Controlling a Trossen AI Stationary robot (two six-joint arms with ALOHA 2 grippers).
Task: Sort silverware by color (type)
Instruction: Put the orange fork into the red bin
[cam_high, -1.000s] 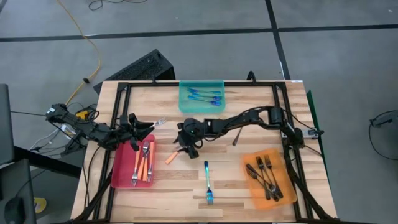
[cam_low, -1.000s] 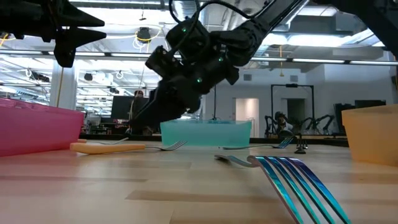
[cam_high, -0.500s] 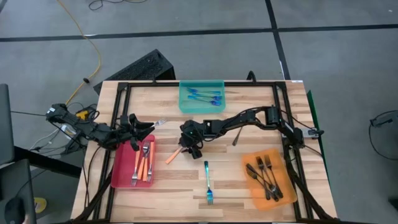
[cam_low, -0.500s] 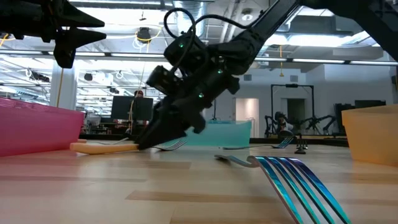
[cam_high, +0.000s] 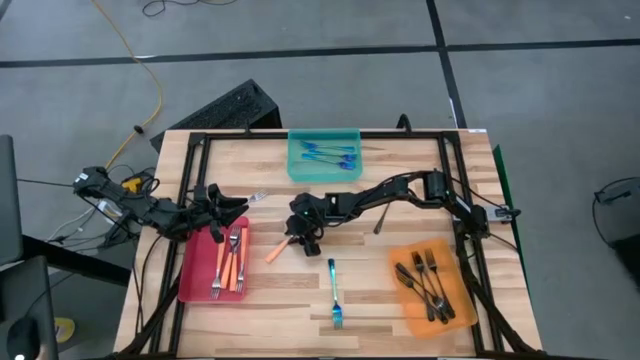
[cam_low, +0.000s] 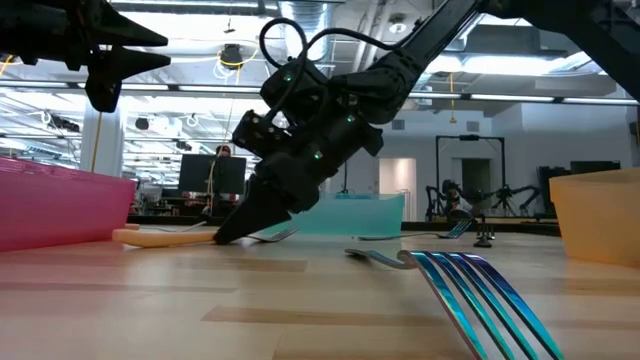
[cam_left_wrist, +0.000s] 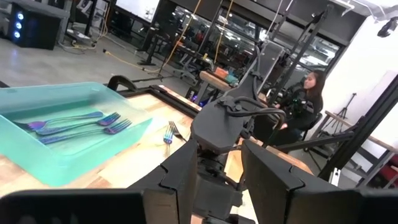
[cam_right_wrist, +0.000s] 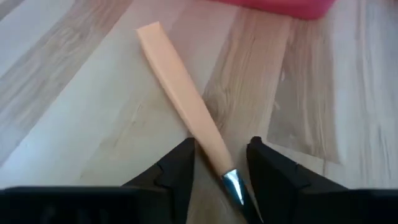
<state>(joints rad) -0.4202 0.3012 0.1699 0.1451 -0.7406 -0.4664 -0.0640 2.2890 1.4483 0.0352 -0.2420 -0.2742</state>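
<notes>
Orange-handled fork (cam_high: 277, 251) lies on the worktop (cam_high: 300, 295) just beside the red tray (cam_high: 196, 283). Right gripper (cam_right_wrist: 219, 163) down over it, jaws straddling the handle near the neck, not yet clamped. Step: pickup; next, close, lift, carry to red tray. Left gripper (cam_high: 238, 204) waits above that tray, jaws apart, empty. Red tray holds orange forks; teal tray (cam_high: 297, 170) blue ones; orange tray (cam_high: 405, 318) dark ones. One blue fork (cam_high: 335, 294) loose.

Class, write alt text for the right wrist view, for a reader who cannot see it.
An orange-handled fork lies on the wooden table, and the right gripper has one dark finger on either side of it where handle meets metal, not yet closed on it. The edge of a red tray shows beyond the handle's far end.
</notes>
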